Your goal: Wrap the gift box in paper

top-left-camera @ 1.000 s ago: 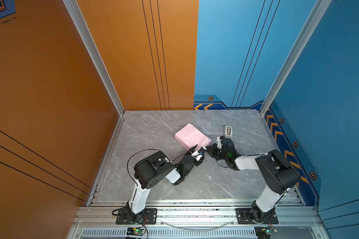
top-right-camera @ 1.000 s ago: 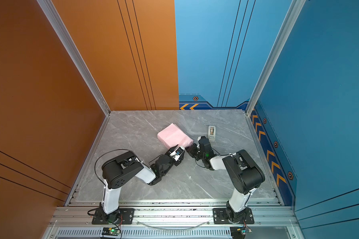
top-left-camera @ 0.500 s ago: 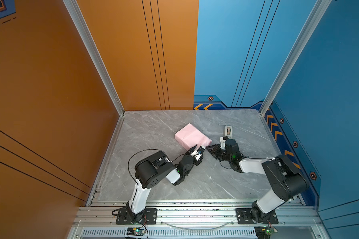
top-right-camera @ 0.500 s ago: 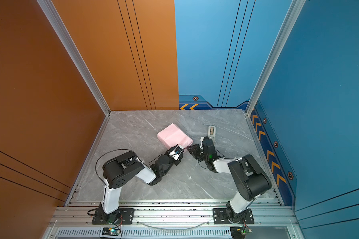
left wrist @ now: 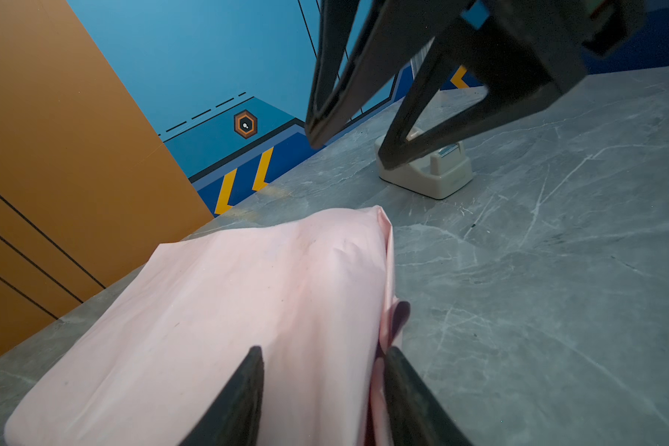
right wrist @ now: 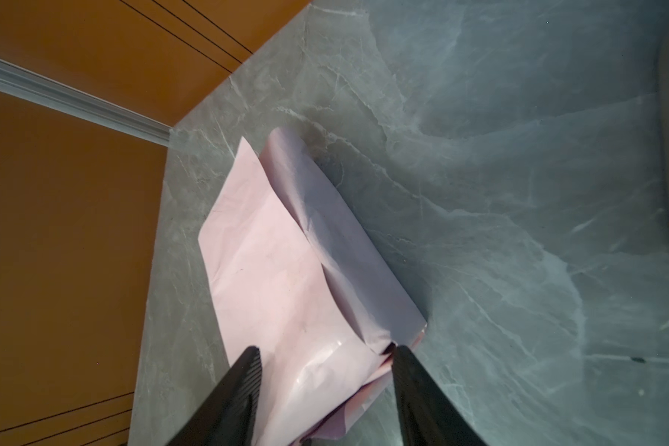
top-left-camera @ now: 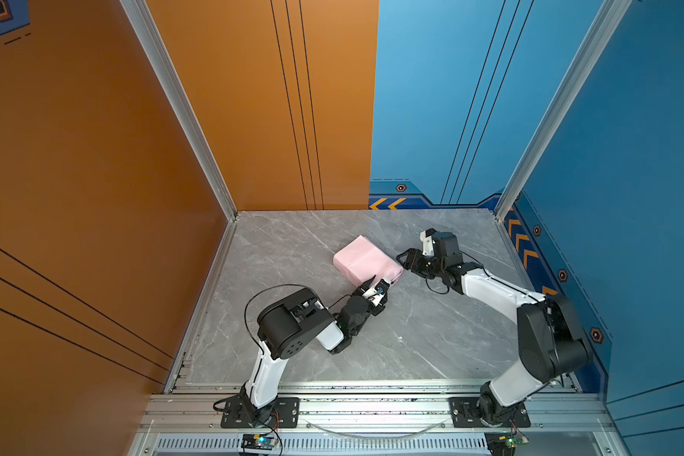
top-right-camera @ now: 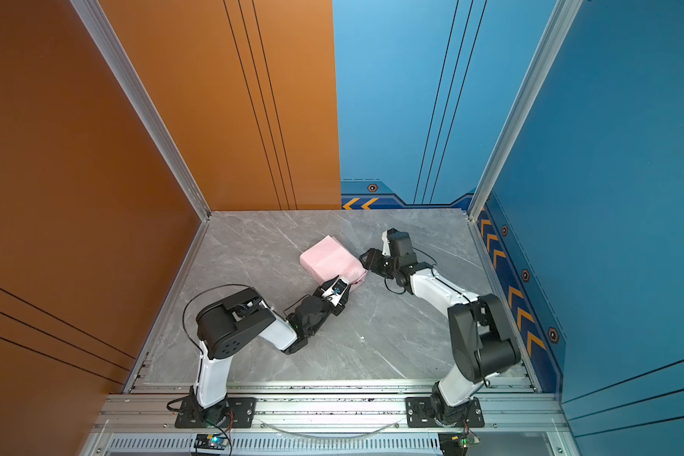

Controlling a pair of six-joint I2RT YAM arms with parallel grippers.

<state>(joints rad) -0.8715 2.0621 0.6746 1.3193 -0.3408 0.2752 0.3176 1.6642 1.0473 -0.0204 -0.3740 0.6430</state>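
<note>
Right gripper [top-left-camera: 403, 261] has let go and backed off the parcel's end. Its jaws now stand wide and hold nothing, tips just beside the paper [top-left-camera: 366, 258]. Its arm has swung outward, and the wrist now hides the tape dispenser [left wrist: 429, 173] in both top views; the left wrist view shows it on the table [top-left-camera: 411, 335] behind the raised fingers.

Left gripper [top-left-camera: 376, 281] stays at the parcel's near end corner, jaws partly spread astride the fold. Cannot tell whether they pinch it.

Gift box not visible; presumably inside the pink paper, mid-table.

Right wrist view: end flaps crumpled and loose, lilac face showing.

Judgement: body wrapped, this end unsealed, tape likely next.
</note>
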